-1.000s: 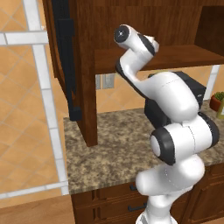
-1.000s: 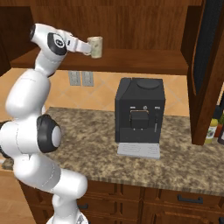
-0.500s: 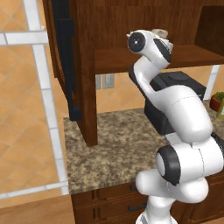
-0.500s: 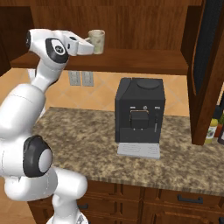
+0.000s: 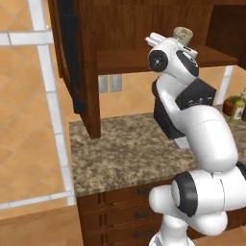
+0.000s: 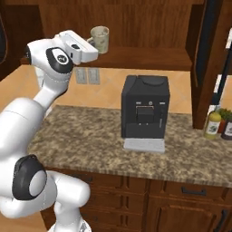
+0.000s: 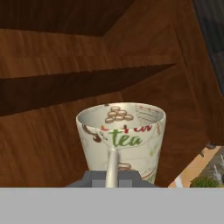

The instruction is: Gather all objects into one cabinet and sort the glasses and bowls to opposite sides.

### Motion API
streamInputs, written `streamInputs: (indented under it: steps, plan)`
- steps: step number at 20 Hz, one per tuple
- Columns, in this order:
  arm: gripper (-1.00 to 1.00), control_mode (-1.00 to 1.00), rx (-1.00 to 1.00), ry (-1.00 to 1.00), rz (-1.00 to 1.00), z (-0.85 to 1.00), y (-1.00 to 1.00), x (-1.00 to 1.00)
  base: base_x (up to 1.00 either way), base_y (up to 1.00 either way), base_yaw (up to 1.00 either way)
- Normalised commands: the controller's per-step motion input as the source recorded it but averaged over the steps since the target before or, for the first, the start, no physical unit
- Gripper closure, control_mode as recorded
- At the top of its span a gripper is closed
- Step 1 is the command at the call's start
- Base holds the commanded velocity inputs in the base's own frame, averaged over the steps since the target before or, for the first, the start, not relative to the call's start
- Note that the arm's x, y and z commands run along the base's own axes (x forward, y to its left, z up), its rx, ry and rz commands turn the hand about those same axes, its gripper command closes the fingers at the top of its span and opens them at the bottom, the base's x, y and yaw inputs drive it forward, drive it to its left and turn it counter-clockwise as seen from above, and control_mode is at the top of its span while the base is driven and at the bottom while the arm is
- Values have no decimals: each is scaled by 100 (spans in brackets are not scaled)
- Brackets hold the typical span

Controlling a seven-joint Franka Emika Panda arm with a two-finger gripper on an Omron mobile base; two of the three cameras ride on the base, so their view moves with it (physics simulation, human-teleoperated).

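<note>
The jaws of the white arm's two-finger gripper were clamped on the handle of the cream patterned mug, which was held upright at the dark reddish-brown wooden cabinet's plain wood shelf, evidently being carried away from it.

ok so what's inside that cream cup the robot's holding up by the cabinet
The cream cup in the tool looks empty: the hand view shows only its printed inner wall near the rim. Its bottom is hidden by the front wall.
</note>
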Motion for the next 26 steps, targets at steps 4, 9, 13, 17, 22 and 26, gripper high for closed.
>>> streamInputs:
  steps: [4, 9, 13, 17, 22, 26]
  plan:
    - [100, 100, 0, 0, 0, 0, 0, 0, -79, -3, 0]
    - [100, 100, 0, 0, 0, 0, 0, 0, -92, 0, 0]
    - [100, 100, 0, 0, 0, 0, 0, 0, -100, -5, 0]
    - [100, 100, 0, 0, 0, 0, 0, 0, -92, -20, -8]
    - [100, 100, 0, 0, 0, 0, 0, 0, -53, -31, -37]
    - [100, 100, 0, 0, 0, 0, 0, 0, -29, -33, -60]
